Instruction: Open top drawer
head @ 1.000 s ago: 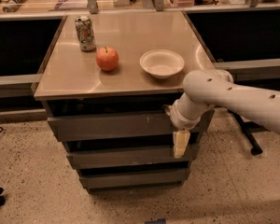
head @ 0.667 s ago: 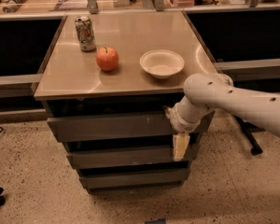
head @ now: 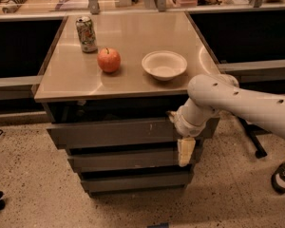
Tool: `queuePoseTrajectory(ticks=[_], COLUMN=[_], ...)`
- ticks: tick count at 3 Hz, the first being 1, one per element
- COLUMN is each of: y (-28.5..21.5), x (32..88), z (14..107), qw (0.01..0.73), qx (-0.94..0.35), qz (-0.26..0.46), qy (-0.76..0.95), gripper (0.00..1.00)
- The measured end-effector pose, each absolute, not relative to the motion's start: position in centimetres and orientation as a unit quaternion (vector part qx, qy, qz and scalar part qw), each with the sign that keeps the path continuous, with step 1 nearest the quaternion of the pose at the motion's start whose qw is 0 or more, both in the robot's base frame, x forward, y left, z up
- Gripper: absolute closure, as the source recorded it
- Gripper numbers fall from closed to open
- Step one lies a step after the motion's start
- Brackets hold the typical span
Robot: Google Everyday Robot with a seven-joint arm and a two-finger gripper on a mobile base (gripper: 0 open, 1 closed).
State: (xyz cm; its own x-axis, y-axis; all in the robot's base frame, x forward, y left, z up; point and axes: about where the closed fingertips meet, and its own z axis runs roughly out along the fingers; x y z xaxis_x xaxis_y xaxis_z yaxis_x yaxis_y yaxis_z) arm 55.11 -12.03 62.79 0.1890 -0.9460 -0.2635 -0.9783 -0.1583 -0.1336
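1. No text, brand or number can be read; print on the can (head: 86, 33), up-left of the gripper (head: 185, 151), is noted illegible.
2. Gripper is recorded at the top drawer's (head: 109, 133) lower right corner.

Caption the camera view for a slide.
Robot gripper hangs at the lower right edge of the top drawer, under a countertop holding can, apple and bowl.

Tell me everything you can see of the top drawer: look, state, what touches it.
The top drawer is the widest, tallest of three dull grey, metal-looking fronts, below a dark gap under the tabletop. It has no handle, with small pale scratches right of centre. It sits level. The arm's wrist covers its right end; the gripper hangs lower, before the middle drawer. Real contact cannot be told.
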Motion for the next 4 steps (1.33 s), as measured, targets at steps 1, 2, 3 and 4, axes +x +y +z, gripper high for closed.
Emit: queuePoseTrajectory(ticks=[1, 2, 3, 4], y=[-12.4, -12.4, -13.0, -12.9], x=[53.3, 53.3, 50.6, 50.7], z=[62.9, 63.0, 63.2, 63.6], qw=[0.115, 0.115, 0.107, 0.107], qx=[-0.763, -0.763, -0.758, -0.758], qz=[0.073, 0.073, 0.129, 0.129], qy=[0.632, 0.632, 0.630, 0.630], gripper=[0.00, 0.00, 0.00, 0.00])
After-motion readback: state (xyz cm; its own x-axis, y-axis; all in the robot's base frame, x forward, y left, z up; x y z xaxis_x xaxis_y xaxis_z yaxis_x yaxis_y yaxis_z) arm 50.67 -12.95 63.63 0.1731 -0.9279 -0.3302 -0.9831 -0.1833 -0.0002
